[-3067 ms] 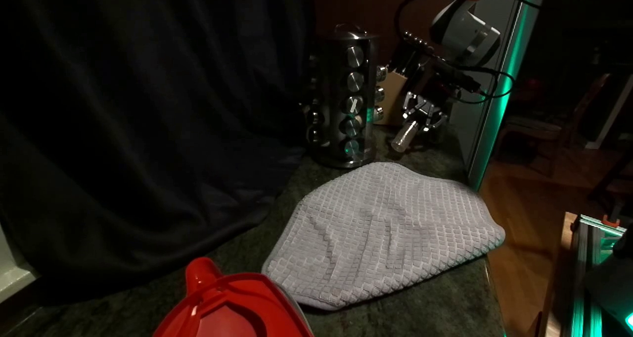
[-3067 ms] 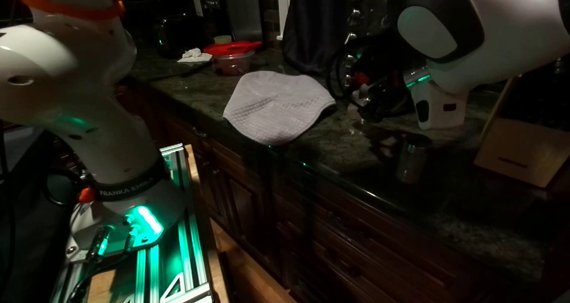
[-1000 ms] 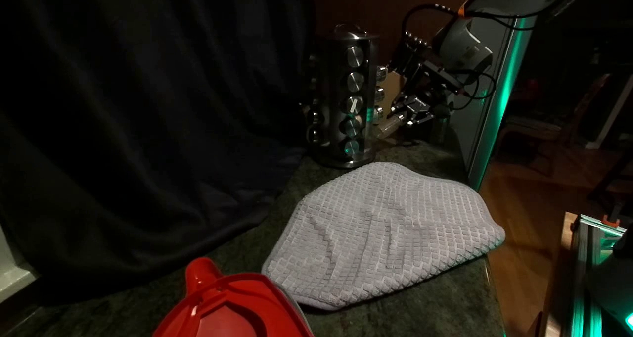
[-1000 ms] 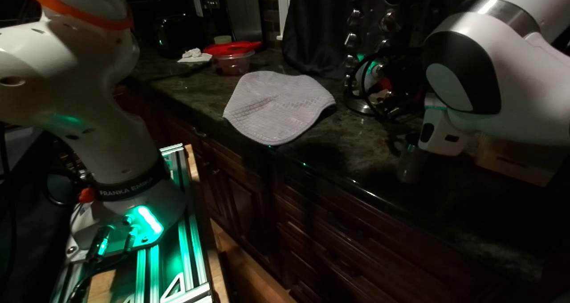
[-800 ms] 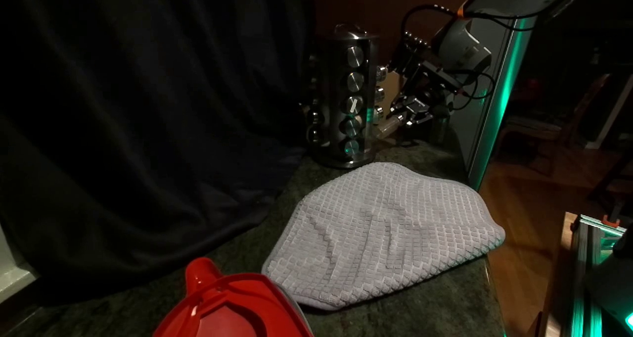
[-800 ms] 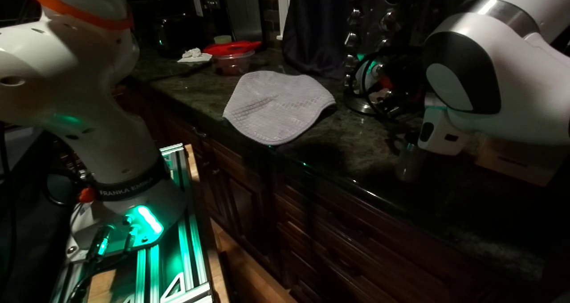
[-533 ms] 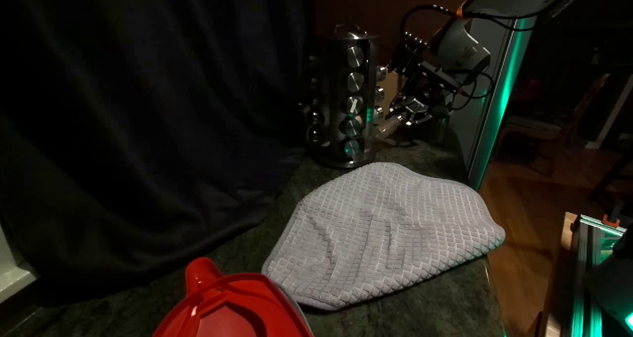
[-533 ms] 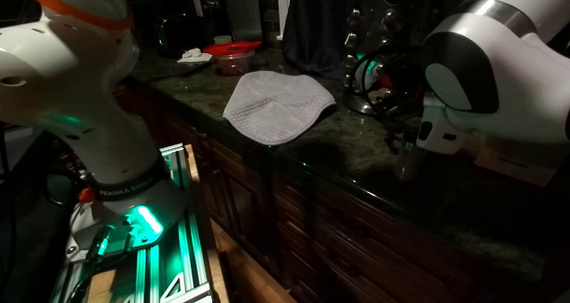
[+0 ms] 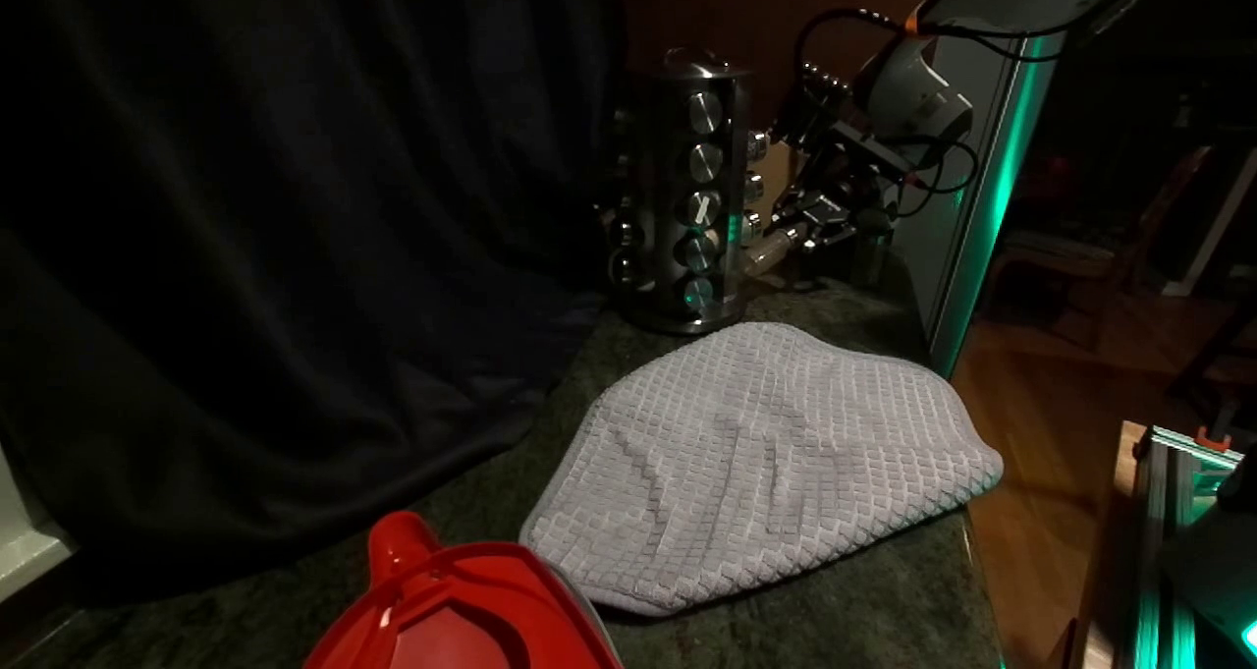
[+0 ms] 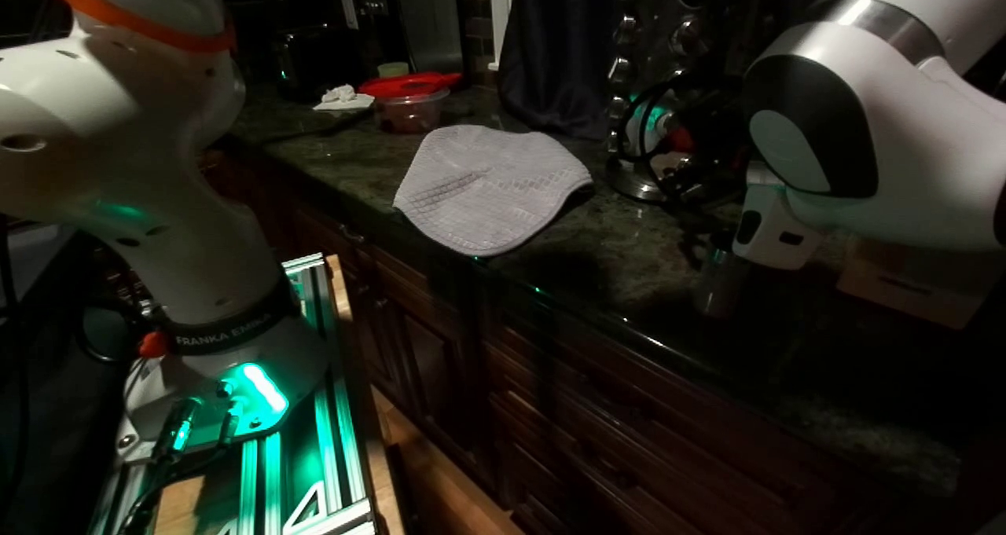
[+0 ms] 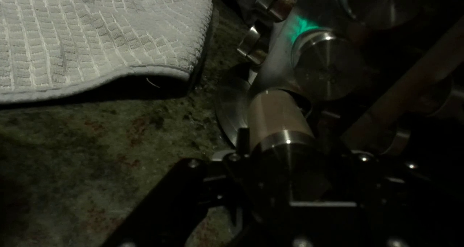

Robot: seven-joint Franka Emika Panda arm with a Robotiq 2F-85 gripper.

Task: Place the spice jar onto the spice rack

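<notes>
Dark mottled surface (image 9: pixel 854 590) below, dim light all round, and a spice jar (image 11: pixel 272 112) slanting against the gloom beside the spice rack (image 9: pixel 660 183).
From where I stand its smooth body looks pinkish-beige, and the silver cap (image 11: pixel 286 139) glints in the clasp of the pincer (image 11: pixel 285 142). Its base end tips down near a dark opening (image 11: pixel 305 102) low on the spice rack; whether they touch, I can't tell.

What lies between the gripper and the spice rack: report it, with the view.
In an exterior view, the spice jar, held by the gripper, lies between, slanting toward the spice rack; whether they touch is unclear.
</notes>
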